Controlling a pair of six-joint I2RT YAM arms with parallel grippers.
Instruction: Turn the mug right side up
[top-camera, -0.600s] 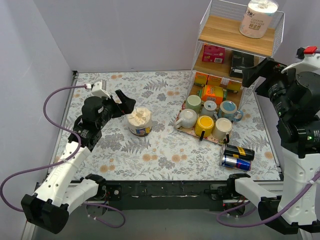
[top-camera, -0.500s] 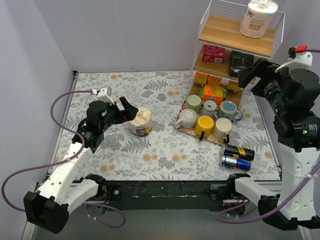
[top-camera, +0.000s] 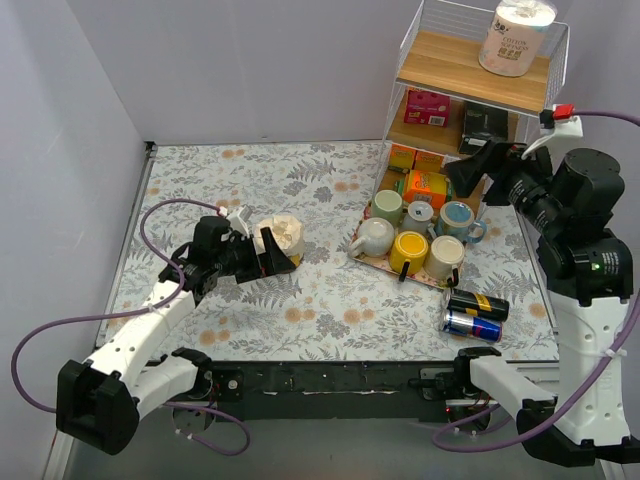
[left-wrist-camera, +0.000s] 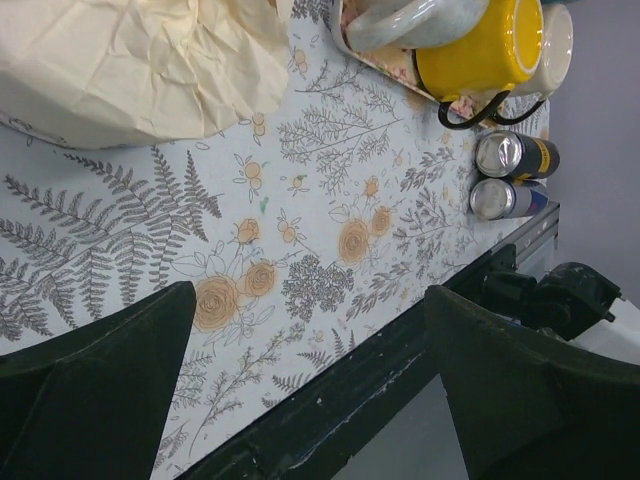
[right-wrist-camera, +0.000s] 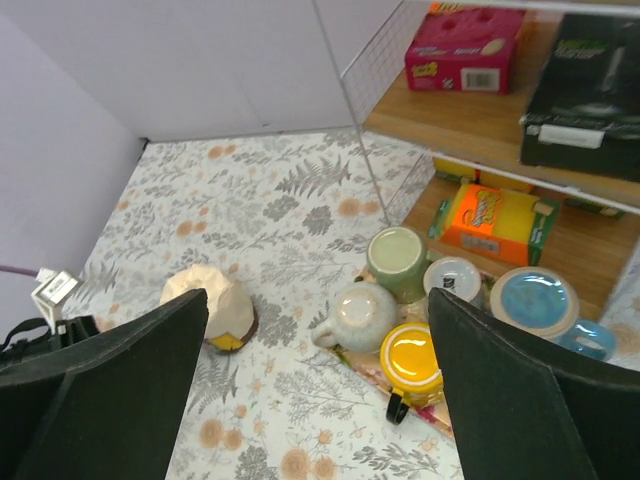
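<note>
Several mugs stand bottom-up on a floral tray: green, pale grey-white, yellow, cream, blue and a small white one. They also show in the right wrist view: green mug, grey-white mug, yellow mug. My right gripper hangs open and empty high above the tray's far side. My left gripper is open and empty, low over the table, well left of the mugs.
A paper-wrapped tub sits right by my left gripper, also in the left wrist view. Two drink cans lie near the front right edge. A wire shelf with boxes and a paper roll stands behind the tray.
My left gripper dropped low and moved right, alongside the paper-wrapped tub. My right gripper swung left over the shelf and mugs. No mug has moved.
</note>
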